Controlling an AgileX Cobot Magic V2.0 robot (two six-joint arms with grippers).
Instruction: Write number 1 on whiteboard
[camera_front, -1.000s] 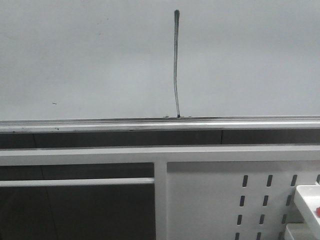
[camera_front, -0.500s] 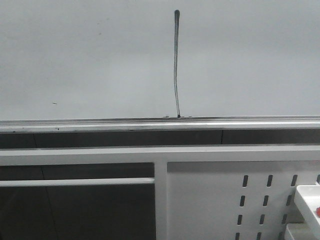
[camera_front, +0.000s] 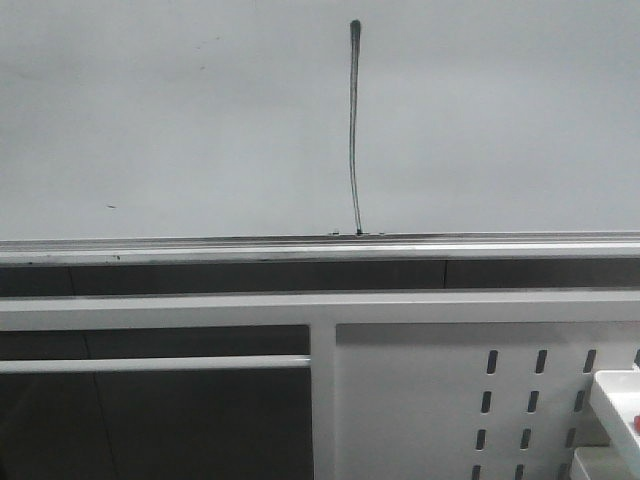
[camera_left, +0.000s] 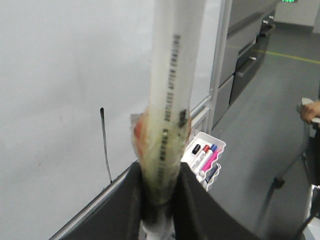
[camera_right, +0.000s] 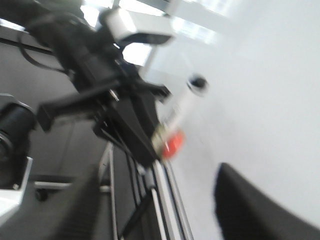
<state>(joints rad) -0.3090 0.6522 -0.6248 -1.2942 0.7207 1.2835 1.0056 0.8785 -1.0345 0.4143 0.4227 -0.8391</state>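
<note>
the number 1 (camera_front: 353, 130) sits on the whiteboard (camera_front: 180, 120) exactly as it did a second ago and half a second ago: same stroke, same length, no fresh ink, only a hair of camera drift. no marker tip touches the board in the front view, and neither arm shows there at all. that reads as the writing step not yet begun, with the stroke already there beforehand.

the stroke's long axis runs from 12 o'clock to 6 o'clock, slightly bowed. its thicker rounded end points to 12 o'clock, near the top of the view, and its thin tail meets the silver rail (camera_front: 200, 246) at 6 o'clock, just right of board centre. a tiny speck (camera_front: 110, 207) lies well apart toward 9 o'clock.

over on the left wrist view, the left claw (camera_left: 159, 210) is clenched around a pale marker (camera_left: 170, 90), its barrel standing up out of the fingers, clear of the board, with the stroke (camera_left: 105, 145) visible behind it. a tray of spare markers (camera_left: 205, 157) sits by the rail.

the right wrist view is heavily blurred; the right claw (camera_right: 155, 205) shows two dark fingers spread well apart with nothing between them, so it looks released. it catches the left arm (camera_right: 100, 90) beside the board.

judging from this, what remains is likely the writing itself.
</note>
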